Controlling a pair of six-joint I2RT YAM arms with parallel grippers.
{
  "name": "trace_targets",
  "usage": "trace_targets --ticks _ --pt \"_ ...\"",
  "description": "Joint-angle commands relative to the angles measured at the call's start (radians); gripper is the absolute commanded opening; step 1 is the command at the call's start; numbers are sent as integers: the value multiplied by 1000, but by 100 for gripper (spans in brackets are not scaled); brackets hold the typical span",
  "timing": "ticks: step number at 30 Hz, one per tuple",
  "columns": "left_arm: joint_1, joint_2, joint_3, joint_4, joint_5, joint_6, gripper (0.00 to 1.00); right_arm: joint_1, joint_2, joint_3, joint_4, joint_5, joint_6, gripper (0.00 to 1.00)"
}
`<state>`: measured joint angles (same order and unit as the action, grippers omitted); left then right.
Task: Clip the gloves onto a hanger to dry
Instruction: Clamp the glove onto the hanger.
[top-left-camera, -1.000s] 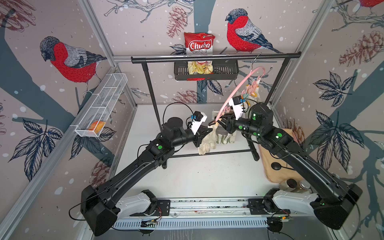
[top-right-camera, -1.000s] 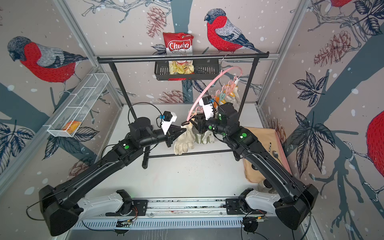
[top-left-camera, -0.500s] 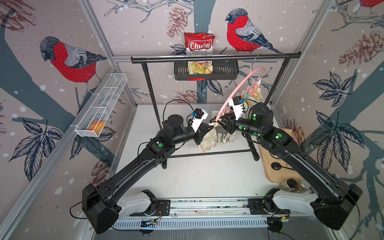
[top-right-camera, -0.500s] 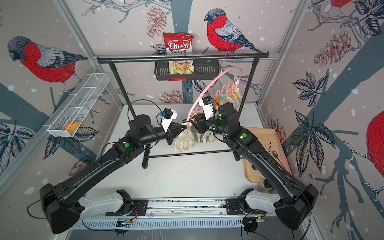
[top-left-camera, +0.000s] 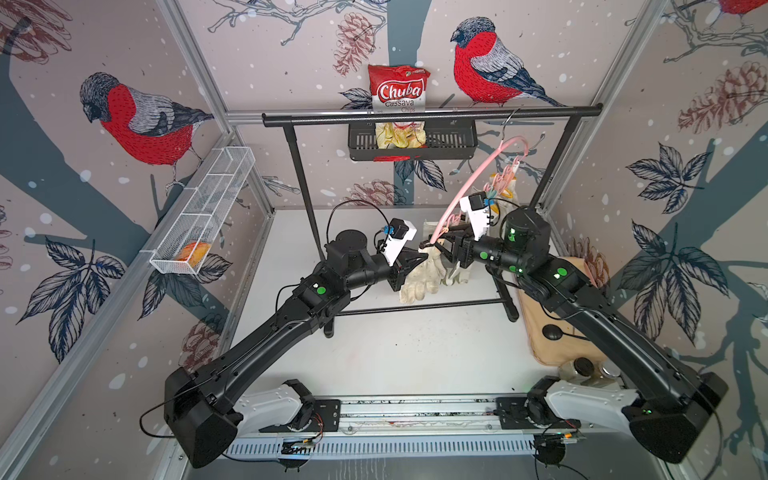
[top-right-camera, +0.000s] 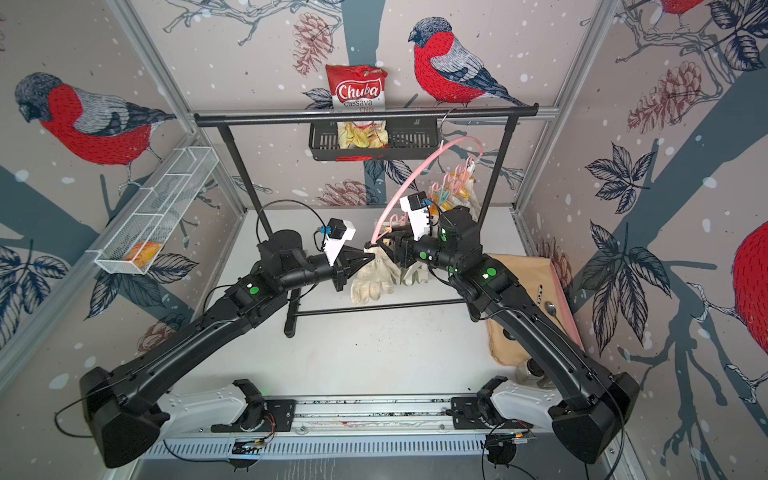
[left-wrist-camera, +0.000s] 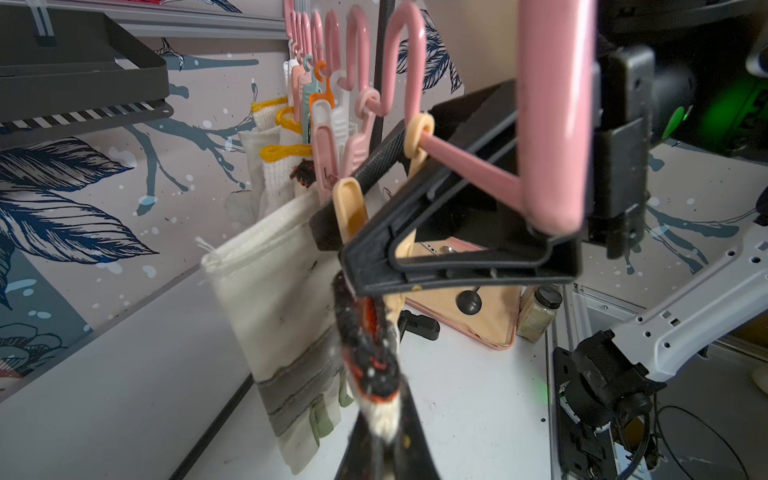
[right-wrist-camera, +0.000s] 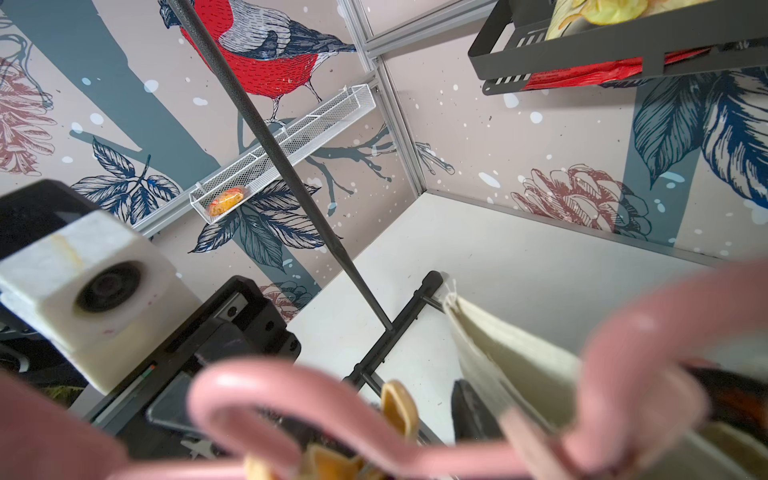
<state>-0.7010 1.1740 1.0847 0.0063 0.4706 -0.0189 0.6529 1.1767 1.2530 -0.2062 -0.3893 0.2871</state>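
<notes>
The pink hanger (top-left-camera: 469, 183) (top-right-camera: 409, 183) hangs tilted from the black rack, and its low end reaches down between my two grippers. My left gripper (top-left-camera: 424, 257) (top-right-camera: 368, 257) is shut on the dark, orange-trimmed cuff (left-wrist-camera: 365, 353) of an off-white glove (top-left-camera: 419, 278) (top-right-camera: 370, 278). It holds that cuff up against the hanger's low end. My right gripper (top-left-camera: 436, 245) (left-wrist-camera: 332, 249) stands open, its jaws on either side of a peach clothespin (left-wrist-camera: 351, 208) (right-wrist-camera: 399, 407). A canvas glove (left-wrist-camera: 270, 299) (right-wrist-camera: 519, 361) hangs beside it. Yellow-cuffed gloves (left-wrist-camera: 278, 166) (top-left-camera: 507, 187) hang at the far pins.
The black rack's top bar (top-left-camera: 432, 114) runs in front of a wall basket holding a chips bag (top-left-camera: 399, 95). Its base bar (top-left-camera: 424, 307) crosses the table below the gloves. A wire shelf (top-left-camera: 203, 208) is on the left wall. A beige board (top-left-camera: 552, 324) and jars (top-left-camera: 582, 368) lie under my right arm.
My left gripper has carried the glove's cuff a little up and right, to the hanger's low end. My right gripper's jaws have spread apart around the clothespin.
</notes>
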Motion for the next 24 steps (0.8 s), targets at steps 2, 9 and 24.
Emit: trace_targets --ticks 2,9,24 --pt "1 -17 -16 5 7 7 0 -9 -12 -7 24 20 1 58" --pt "1 -49 -34 5 -67 17 48 -12 -52 -24 0 62 1 74" --pt "9 -310 -193 89 -602 23 97 -10 -305 -127 -234 94 60 100"
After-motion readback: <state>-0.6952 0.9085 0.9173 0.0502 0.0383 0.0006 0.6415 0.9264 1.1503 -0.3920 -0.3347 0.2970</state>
